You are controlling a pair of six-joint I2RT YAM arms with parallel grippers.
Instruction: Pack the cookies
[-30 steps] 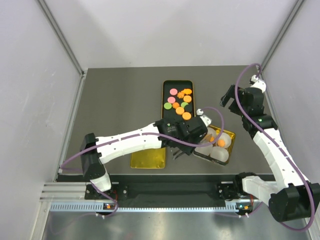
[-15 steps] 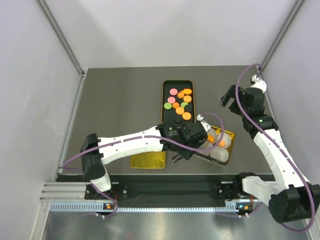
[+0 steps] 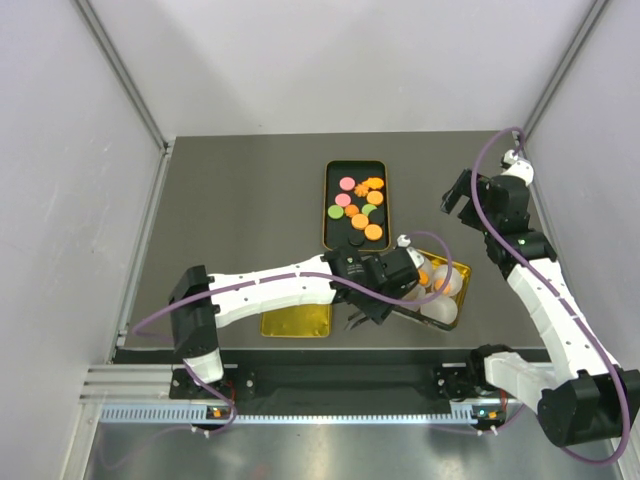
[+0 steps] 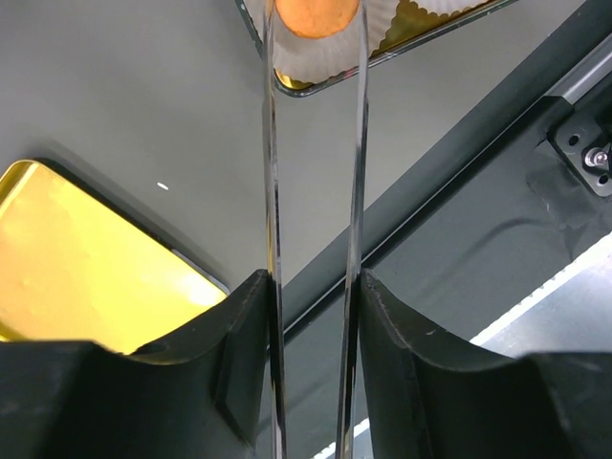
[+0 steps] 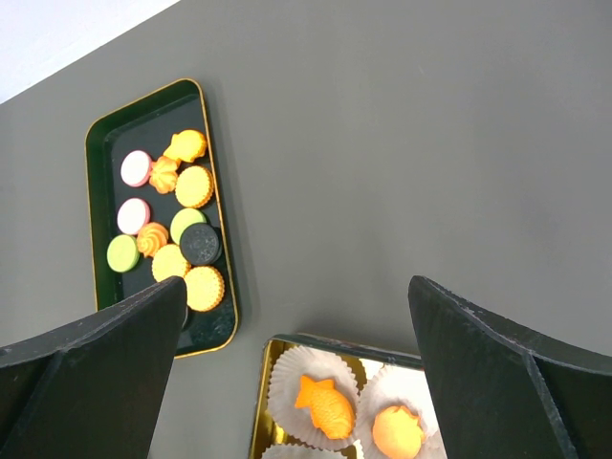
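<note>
Where the cookies are: most of the cookies [image 5: 194,186] sit loose in the black tray [image 5: 103,191] toward the far middle of the table [image 3: 230,200]. They're orange, pink and green plus two black ones, and a few are flower-shaped.
Already in cups: the gold tin [image 5: 260,402] sits near the front edge, right of centre, with white paper cups [image 5: 282,382] inside. The right wrist view shows a fish-shaped cookie [image 5: 323,406] in one cup and a rounder orange one in the cup beside it.
Left arm: stretched way over to the right, with its wrist above the gold tin.
Left gripper [image 4: 316,8]: its two long thin fingers [image 4: 270,143] are pinched on an orange cookie [image 4: 316,21] right at the tips, above a paper cup at a corner of the tin. The frame edge cuts off the top of that cookie, so I can't say if it touches the cup.
Right gripper [image 5: 296,283]: jaws spread wide with nothing between them. It hovers high over the far right of the table, looking down on the tray and tin.
Flat gold tray [image 3: 296,320]: lies by the front edge, just left of the tin and apart from it.
</note>
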